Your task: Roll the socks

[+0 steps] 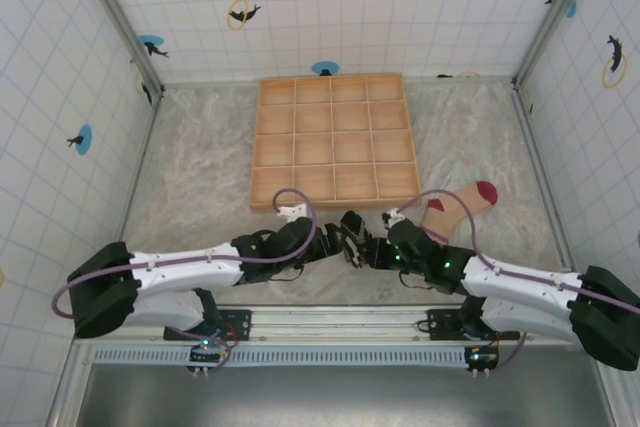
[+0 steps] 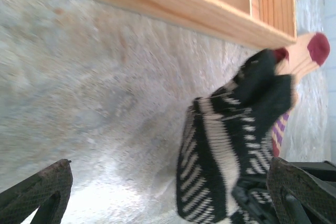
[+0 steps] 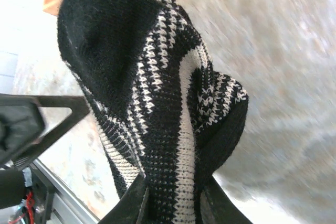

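The black-and-white striped sock (image 3: 157, 93) hangs bunched, and my right gripper (image 3: 173, 208) is shut on its lower part, one finger (image 3: 131, 203) on each side. My left gripper (image 2: 170, 174) is open wide and does not grip the striped sock (image 2: 226, 150), which sits inside its span close to the right-hand finger (image 2: 302, 192). Both grippers, left (image 1: 352, 235) and right (image 1: 378, 247), meet just in front of the tray's near edge. The tan sock (image 1: 455, 202) with its dark red toe (image 1: 486, 192) lies flat on the table to the right, and its toe (image 2: 318, 48) peeks out behind the striped sock.
A shallow wooden tray (image 1: 334, 142) divided into several compartments lies in the middle of the table, its near edge (image 2: 210, 11) just beyond the grippers. Tiled walls close in the left, right and back. The marbled table surface (image 1: 190, 187) spreads to the left.
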Robot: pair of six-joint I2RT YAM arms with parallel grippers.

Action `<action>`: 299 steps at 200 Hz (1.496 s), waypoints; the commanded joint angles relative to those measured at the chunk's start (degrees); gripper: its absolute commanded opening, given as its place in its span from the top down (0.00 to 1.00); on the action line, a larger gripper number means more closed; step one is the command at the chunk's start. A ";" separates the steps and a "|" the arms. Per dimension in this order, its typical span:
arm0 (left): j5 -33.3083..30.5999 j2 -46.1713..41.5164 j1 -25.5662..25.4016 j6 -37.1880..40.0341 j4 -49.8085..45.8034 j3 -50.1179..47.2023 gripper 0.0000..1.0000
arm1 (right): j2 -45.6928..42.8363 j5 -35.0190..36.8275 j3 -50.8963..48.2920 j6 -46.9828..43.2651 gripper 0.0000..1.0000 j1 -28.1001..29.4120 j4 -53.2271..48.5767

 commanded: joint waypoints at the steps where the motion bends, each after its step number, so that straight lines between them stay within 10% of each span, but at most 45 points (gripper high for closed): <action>1: -2.62 -4.05 2.20 1.22 -10.67 1.08 0.03 | 2.27 -0.10 6.13 -4.35 1.00 -1.64 -2.51; 91: -2.61 -16.75 14.98 3.71 -25.96 0.36 0.03 | 22.11 -5.87 26.96 -8.43 1.00 -4.29 -1.21; 225: 13.05 -12.84 42.69 15.76 -26.94 2.30 0.03 | 44.84 -12.10 45.12 2.30 1.00 -6.44 7.60; 299: 12.11 -9.77 49.52 20.58 -29.46 7.77 0.03 | 59.61 -9.26 59.19 7.72 1.00 -5.03 7.89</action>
